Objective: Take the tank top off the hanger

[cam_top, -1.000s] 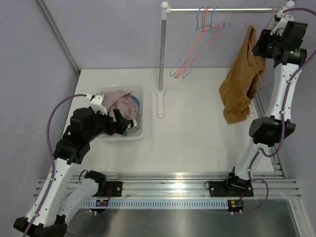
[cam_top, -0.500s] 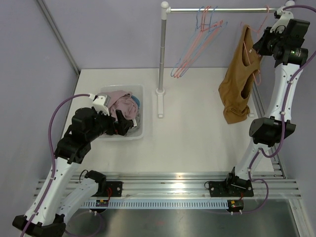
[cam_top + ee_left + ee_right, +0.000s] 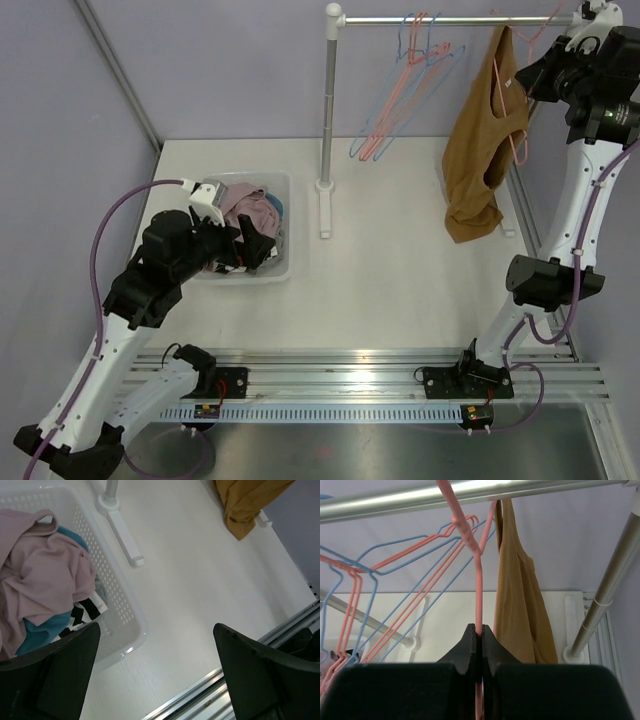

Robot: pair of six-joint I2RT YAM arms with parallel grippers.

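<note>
The mustard-brown tank top (image 3: 478, 150) hangs from a pink hanger (image 3: 522, 148) at the right end of the metal rail (image 3: 440, 20). One strap runs up to the rail and the hem hangs above the table. My right gripper (image 3: 537, 72) is high by the rail. In the right wrist view it (image 3: 480, 630) is shut on the pink hanger's wire (image 3: 479, 590), with the tank top (image 3: 517, 610) just right of it. The hanger's hook reaches the rail (image 3: 420, 497). My left gripper (image 3: 250, 243) is open and empty over the basket's right edge; in the left wrist view it (image 3: 156, 626) shows its jaws wide apart.
A white basket (image 3: 285, 262) of clothes stands at the left, also in the left wrist view (image 3: 125, 610). Several empty pink and blue hangers (image 3: 400, 90) hang mid-rail. The rack's post (image 3: 327, 100) and foot (image 3: 324, 210) stand at the table's middle.
My right gripper has lifted the hanger and tank top up toward the rail. My left gripper has shifted a little to the right over the basket.
</note>
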